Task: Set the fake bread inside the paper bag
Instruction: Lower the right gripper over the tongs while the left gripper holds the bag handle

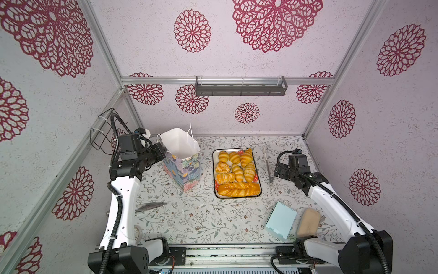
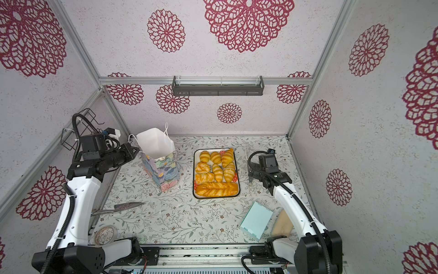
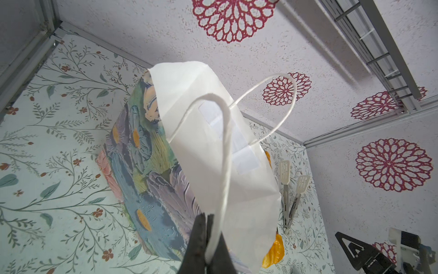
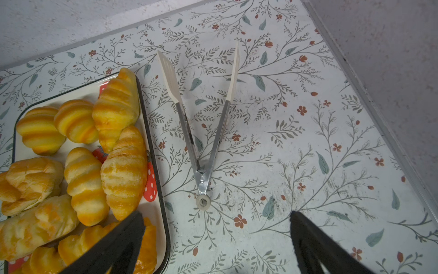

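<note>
Since the left fingers (image 3: 198,237) are clamped on a cord handle (image 3: 225,154) of the paper bag (image 1: 182,170), the right arm is the nearer one to the fake bread (image 1: 237,170). Noted: right fingers (image 4: 123,239) spread wide; bread on tray (image 4: 159,213) just beside one finger, bag-ward; tongs (image 4: 201,142) ahead, long axis pointing away from them, hinge end nearest.

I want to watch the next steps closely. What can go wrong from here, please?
1. The left gripper pinches only the thin cord handle of the paper bag; a pull may tip the bag.
2. The open right gripper hovers near the tongs, beside the fake bread; descending, it might push them aside.
</note>
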Robot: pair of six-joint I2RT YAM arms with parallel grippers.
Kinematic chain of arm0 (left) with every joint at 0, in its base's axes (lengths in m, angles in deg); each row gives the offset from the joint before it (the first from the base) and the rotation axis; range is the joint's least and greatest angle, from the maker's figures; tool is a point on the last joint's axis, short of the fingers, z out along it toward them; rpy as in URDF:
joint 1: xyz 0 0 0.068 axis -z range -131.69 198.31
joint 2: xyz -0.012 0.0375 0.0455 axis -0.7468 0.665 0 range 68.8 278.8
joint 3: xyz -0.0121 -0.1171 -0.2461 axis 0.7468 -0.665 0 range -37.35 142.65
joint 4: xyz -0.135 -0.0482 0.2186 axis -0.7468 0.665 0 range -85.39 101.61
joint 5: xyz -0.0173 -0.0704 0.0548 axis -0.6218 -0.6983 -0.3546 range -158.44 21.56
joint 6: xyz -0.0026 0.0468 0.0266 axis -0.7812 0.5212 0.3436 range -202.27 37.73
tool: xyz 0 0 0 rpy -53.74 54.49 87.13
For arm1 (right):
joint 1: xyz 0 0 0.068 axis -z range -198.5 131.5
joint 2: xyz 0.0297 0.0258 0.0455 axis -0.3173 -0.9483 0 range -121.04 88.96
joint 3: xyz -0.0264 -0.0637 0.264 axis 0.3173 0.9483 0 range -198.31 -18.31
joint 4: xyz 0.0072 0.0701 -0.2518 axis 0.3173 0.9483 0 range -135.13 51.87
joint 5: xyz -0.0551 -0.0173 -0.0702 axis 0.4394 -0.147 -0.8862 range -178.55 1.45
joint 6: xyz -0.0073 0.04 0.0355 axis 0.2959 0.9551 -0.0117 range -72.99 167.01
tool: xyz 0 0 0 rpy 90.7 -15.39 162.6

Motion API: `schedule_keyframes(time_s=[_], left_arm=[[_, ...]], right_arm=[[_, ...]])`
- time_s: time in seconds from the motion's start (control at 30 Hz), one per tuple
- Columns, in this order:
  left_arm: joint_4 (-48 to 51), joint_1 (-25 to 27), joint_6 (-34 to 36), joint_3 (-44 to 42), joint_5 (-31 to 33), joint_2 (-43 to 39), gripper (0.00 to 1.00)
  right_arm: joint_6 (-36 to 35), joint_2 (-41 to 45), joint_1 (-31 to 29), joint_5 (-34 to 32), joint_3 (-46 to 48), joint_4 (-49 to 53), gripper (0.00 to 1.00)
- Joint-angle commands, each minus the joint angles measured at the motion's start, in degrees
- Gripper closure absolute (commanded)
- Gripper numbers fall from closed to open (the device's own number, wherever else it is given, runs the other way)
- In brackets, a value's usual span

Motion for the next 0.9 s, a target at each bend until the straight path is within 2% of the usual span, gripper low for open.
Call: schedule_keyframes(time_s=[0.0,0.27,0.53,0.87], left_arm=[[0.97,-1.27,1.17,-1.78,0.37,-1.44,1.00],[1.23,-2.95,1.56,-3.85,5.24,-3.64,1.00],[0.02,-3.43,2.11,-4.43,9.87,-5.24,1.00],[-2.53,-3.66,2.14,-6.11,9.25,-4.33,0.99]], right_arm=[[-1.02,-1.21,-0.34,0.88,-1.81,0.95,0.01],[-1.68,-4.97,-0.34,4.59,-2.49,1.07,0.01],[-2.21,-8.95,-0.25,4.49,-4.09,1.42,0.01],[-2.72,-13.89,1.08,4.94,-5.60,0.77,0.01]])
